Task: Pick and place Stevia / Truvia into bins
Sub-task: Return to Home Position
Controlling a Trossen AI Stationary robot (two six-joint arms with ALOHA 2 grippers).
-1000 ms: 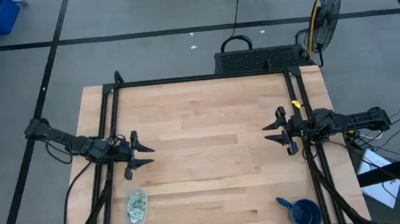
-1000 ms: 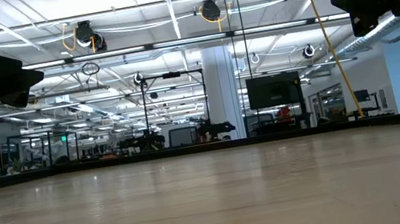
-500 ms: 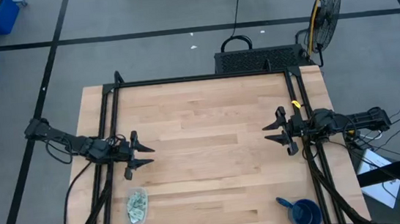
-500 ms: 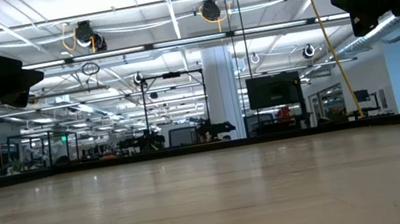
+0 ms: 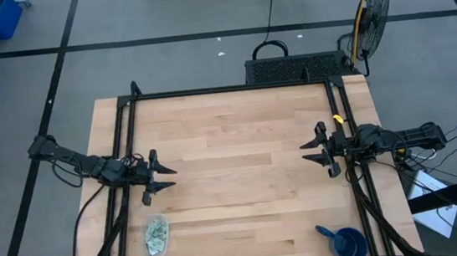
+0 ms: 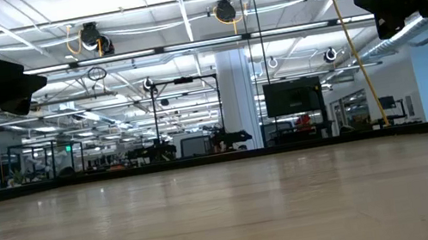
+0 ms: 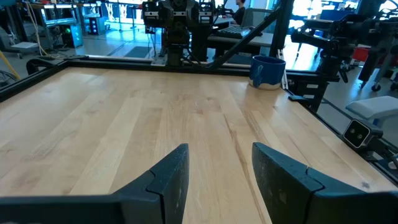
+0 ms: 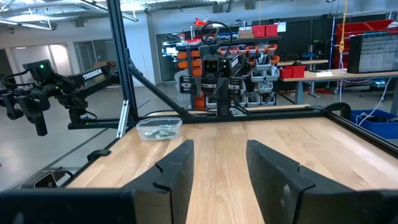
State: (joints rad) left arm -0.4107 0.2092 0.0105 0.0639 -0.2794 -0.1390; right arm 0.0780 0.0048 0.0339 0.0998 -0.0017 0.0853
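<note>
Wood, high view: your table [image 5: 238,135] shows bare planks across the middle of the frame, and I see no loose sachet on them.
High view, left gripper [image 5: 166,173]: middle left of the frame, just inside the table's left edge, prongs spread and carrying nothing.
High view, right gripper [image 5: 305,151]: middle right of the frame, mirroring the other, likewise spread and carrying nothing.
High view, clear bin [image 5: 146,238]: lower left of the frame near the table corner, below the left gripper in the picture and apart from it.
High view, Stevia sachets [image 5: 156,232]: a pale green and white heap inside the clear bin; too small for you to count.
High view, blue cup [image 5: 349,242]: lower right of the frame; its inside reads dark and I cannot tell whether anything is in it.
Low view: dark arm bodies hang in the upper left and upper right corners, well above the planks. Neither bin nor cup shows, but the fingertips do.
Left wrist view: fingers [image 7: 171,180] parted with bare wood between them; the blue cup stands far across the table by the opposite edge.
Right wrist view: fingers [image 8: 177,171] parted over bare wood; the clear bin sits across the table with sachets lying in it.
Step in hand: by my reading you are parking both arms, the sorting apparently done.
Next move: probably only settling each arm at rest; keep the left one clear of the bin.
</note>
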